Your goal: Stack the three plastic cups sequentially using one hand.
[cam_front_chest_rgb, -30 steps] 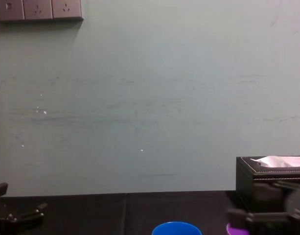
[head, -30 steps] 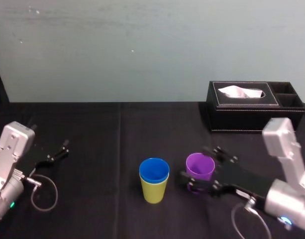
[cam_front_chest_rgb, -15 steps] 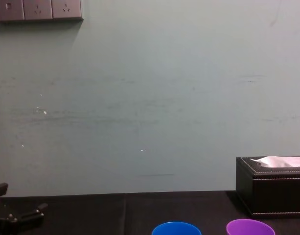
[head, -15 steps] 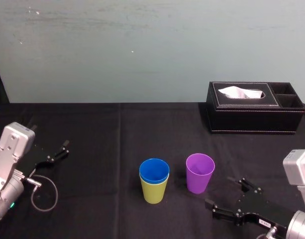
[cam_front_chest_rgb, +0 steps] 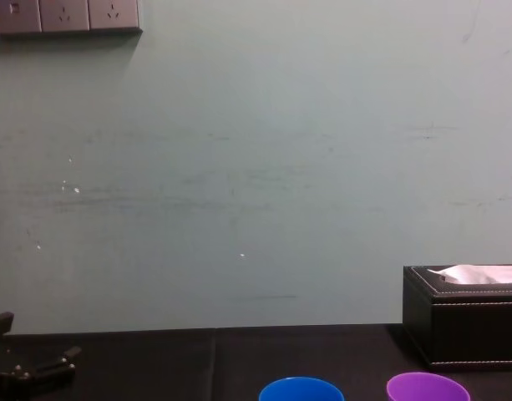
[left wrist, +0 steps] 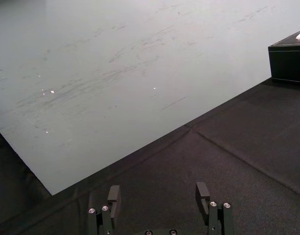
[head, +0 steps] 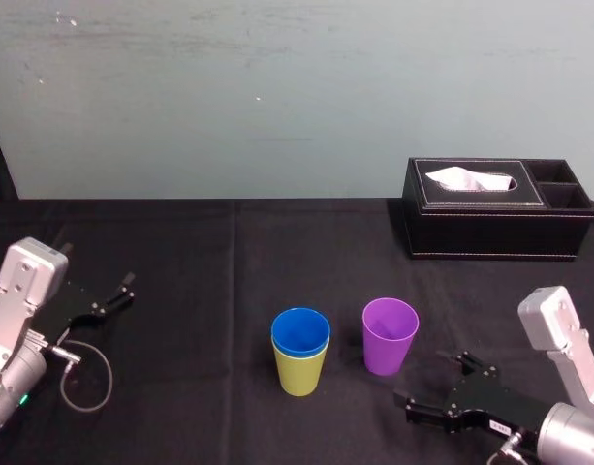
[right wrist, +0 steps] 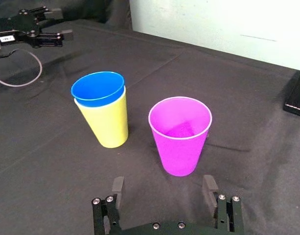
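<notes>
The blue cup [head: 300, 331] sits nested inside the yellow-green cup [head: 299, 374] at the table's middle; both show in the right wrist view as blue cup [right wrist: 98, 88] and yellow-green cup [right wrist: 108, 123]. The purple cup [head: 390, 335] stands upright just to their right, apart from them, also seen as purple cup [right wrist: 180, 134]. My right gripper [head: 438, 386] lies low on the near side of the purple cup, open and not touching it; in its own wrist view the right gripper [right wrist: 163, 188] faces the purple cup with nothing between its fingers. Blue rim [cam_front_chest_rgb: 301, 389] and purple rim [cam_front_chest_rgb: 427, 388] peek in at the chest view's bottom.
A black tissue box [head: 496, 221] stands at the back right, also seen as tissue box [cam_front_chest_rgb: 464, 317]. My left gripper [head: 114, 294] is parked open at the far left beside a cable loop [head: 86, 376]; left gripper [left wrist: 158, 196] holds nothing. Black cloth covers the table [head: 229, 262].
My right gripper, which was up high at the purple cup's rim a second ago, has pulled back toward the table's near side. The purple cup stays standing where it was. The left arm has not moved.
</notes>
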{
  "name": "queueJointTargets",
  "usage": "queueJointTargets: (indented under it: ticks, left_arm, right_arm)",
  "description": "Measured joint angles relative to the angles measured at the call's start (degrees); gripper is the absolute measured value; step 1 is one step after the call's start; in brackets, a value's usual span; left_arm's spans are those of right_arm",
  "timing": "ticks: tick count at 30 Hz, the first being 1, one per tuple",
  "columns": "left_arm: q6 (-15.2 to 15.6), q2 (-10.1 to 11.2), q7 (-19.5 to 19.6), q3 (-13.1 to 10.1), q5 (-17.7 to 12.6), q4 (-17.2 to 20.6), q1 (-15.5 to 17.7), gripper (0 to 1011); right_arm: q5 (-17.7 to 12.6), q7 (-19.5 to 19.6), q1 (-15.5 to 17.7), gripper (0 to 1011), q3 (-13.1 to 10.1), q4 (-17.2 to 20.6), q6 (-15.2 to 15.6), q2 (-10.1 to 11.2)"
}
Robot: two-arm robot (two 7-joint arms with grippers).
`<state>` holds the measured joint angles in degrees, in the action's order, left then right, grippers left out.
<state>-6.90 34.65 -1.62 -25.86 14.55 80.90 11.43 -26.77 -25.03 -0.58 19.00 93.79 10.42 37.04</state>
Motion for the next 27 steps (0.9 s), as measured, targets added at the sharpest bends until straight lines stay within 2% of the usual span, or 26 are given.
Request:
queueJointTargets:
  ticks: [27]
  left_arm:
    - [0.0,0.0,0.0,0.0,0.0,0.0,0.0,1000]
  right_arm:
    - [3.4,-1.7,-8.4,1004,3.1,-9.9,-2.2,-5.8]
